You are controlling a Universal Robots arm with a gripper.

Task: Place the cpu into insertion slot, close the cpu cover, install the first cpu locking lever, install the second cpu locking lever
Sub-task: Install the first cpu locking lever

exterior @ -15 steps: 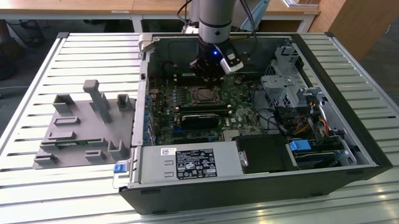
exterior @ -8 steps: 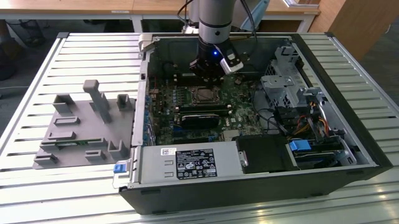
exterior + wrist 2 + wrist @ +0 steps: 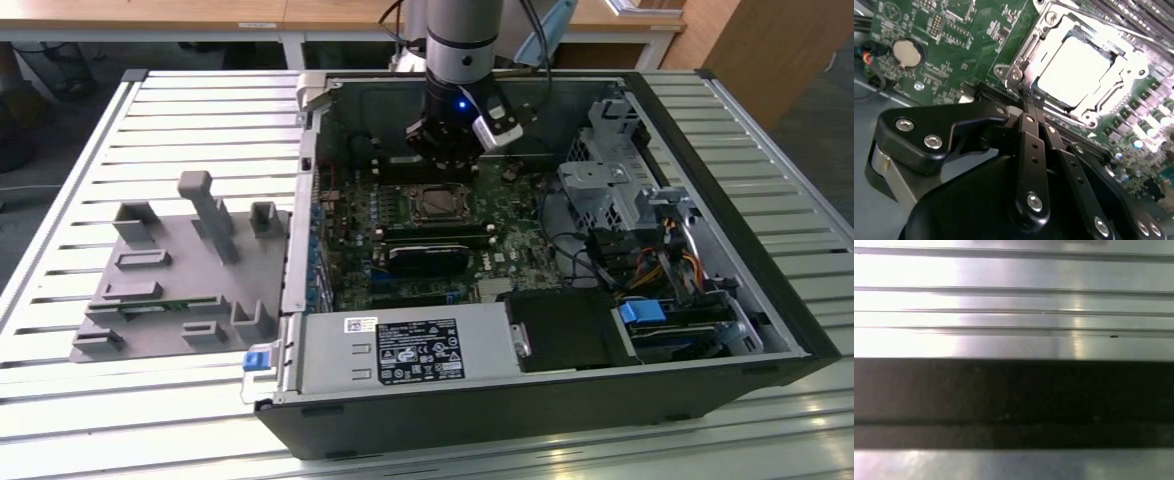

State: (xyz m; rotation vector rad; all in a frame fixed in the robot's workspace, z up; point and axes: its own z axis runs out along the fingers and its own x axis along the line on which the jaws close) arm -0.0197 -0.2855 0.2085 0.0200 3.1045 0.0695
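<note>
One arm reaches down into the open computer case (image 3: 707,330) in the exterior view, its gripper (image 3: 442,163) low over the board just behind the insertion slot (image 3: 437,204); case walls stand near on the far side. In the second wrist view the fingers (image 3: 1030,127) are pressed together, empty, their tips at the corner of the cpu cover (image 3: 1064,85), which lies flat around the pale cpu (image 3: 1074,70). Glare washes out the chip's face. The first wrist view gives metal slats (image 3: 1014,305) and a dark band.

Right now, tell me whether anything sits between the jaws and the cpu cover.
Nothing visible does. The gripper sits right at the edge of the cpu cover, which lies closed over the cpu, with a black slot and green board beside them.
</note>
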